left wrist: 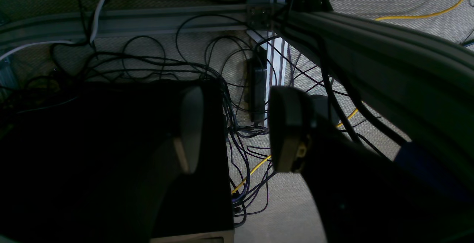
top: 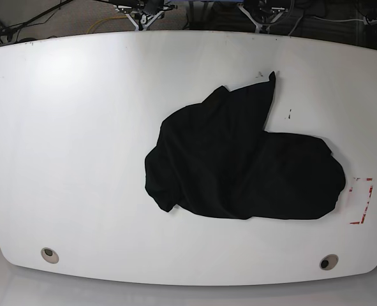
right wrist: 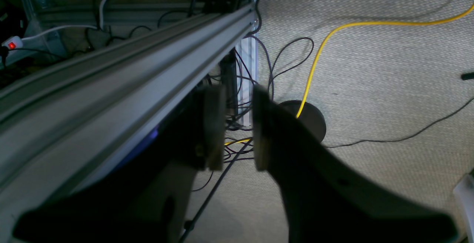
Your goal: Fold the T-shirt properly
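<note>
The T-shirt [top: 239, 169] lies in a crumpled heap on the white surface [top: 80, 127], a little right of the middle. It is not flat. One pointed bit sticks up toward the far edge, and a round lump bulges toward the red marks [top: 362, 201] near the right edge. No fold looks neat yet, so I think the job is only at its start.

Both arms are pulled back past the far edge, away from the cloth. The wrist cameras look down at the carpet floor [right wrist: 370, 69], a metal rail [left wrist: 370, 46] and a tangle of cables [left wrist: 207, 69]. That is likely a waiting spot that keeps the arms out of the way.

The left hand [left wrist: 237, 130] has its two fingers set well apart, with nothing between them. The right hand [right wrist: 239, 128] has its fingers close together with a thin gap, and it holds nothing too.

There is lots of bare room left of the shirt for spreading it out. On the right, the cloth sits near the edge, so it could slip off there.
</note>
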Robot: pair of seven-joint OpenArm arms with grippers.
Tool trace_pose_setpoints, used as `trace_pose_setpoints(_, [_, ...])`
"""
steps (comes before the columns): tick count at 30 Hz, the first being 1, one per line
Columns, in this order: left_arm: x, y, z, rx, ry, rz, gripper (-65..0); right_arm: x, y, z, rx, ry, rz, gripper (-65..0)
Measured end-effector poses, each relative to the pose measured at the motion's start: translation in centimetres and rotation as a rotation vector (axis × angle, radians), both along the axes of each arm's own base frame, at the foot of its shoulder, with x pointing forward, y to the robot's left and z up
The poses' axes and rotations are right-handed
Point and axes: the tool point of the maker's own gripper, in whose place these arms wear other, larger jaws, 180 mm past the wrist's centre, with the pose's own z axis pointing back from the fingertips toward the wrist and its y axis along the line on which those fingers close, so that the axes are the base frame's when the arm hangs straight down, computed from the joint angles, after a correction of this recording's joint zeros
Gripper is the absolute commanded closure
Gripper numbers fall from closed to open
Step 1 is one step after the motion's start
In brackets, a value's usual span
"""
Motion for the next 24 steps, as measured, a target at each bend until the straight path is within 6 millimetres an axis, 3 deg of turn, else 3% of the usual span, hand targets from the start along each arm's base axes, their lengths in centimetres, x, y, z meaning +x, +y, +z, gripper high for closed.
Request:
trace_pose_setpoints(8, [-1.9, 1.7, 0.0, 0.029, 0.044, -0.020, -26.1, 1.3, 0.0, 0.1, 0.000, -0.059, -0.018, -12.4])
trace_pose_setpoints(24, [-1.4, 1.7, 0.0, 0.029, 0.032, -0.016, -26.1, 0.5, -0.3, 0.1, -0.006, -0.056, -0.020, -11.7])
